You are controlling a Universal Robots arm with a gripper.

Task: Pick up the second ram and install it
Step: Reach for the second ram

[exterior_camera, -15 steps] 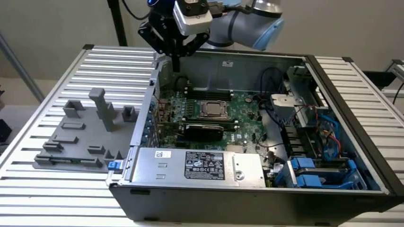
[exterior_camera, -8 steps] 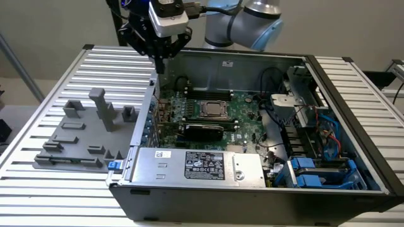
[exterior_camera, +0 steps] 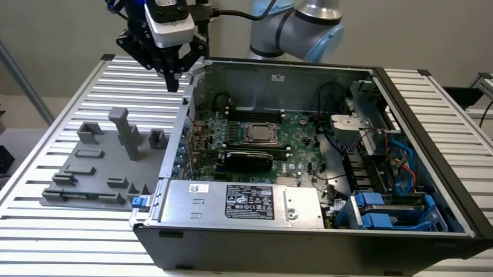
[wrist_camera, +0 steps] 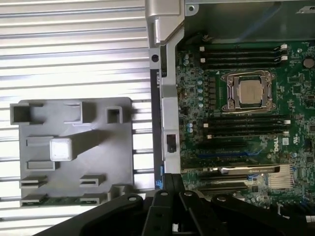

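Hangs with gripper (exterior_camera: 172, 86) above the case wall (exterior_camera: 179, 138), shut on nothing. Finds the second ram (wrist_camera: 61, 200) lying in the edge slot of the grey fixture (wrist_camera: 98, 152), well apart. Risks clipping the posts (exterior_camera: 122, 124) on approach, or pinching the thin board skewed and bending it

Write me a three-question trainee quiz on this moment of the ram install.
1. True or false: the computer case lies open, with its motherboard showing.
2. In the exterior view, the gripper hangs above: A) the power supply; B) the case's wall on the exterior view's left; C) the blue drive bays.
3. Name the square silver part seated in the motherboard's socket.
Key: 1 true; 2 B; 3 the processor.
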